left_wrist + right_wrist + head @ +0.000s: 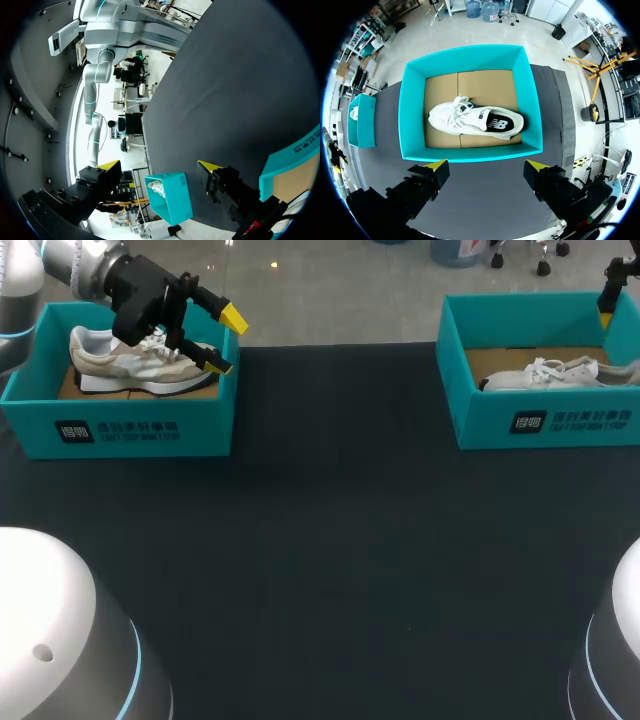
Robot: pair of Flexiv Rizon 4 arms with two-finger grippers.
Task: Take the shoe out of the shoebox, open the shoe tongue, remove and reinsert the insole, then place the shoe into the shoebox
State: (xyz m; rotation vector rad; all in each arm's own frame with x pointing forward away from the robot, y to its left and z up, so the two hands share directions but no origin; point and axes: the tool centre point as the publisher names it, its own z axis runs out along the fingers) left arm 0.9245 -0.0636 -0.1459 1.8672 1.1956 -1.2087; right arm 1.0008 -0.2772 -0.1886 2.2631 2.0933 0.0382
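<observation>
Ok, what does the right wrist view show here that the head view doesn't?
Right wrist view only: the white sneaker from above, sitting upright on the cardboard floor of the right shoebox, and the right gripper open, short of that box. Head view only: the left gripper, open, over the beige sneaker. Both: that box and sneaker, the left shoebox, the black table.

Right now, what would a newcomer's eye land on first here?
Two teal boxes stand out on the dark table: the left shoebox holds a beige sneaker, and the right shoebox holds a white sneaker. The left tool hangs open over its box's inner end. The right tool hangs open above the right shoebox, yellow tips spread wide.
</observation>
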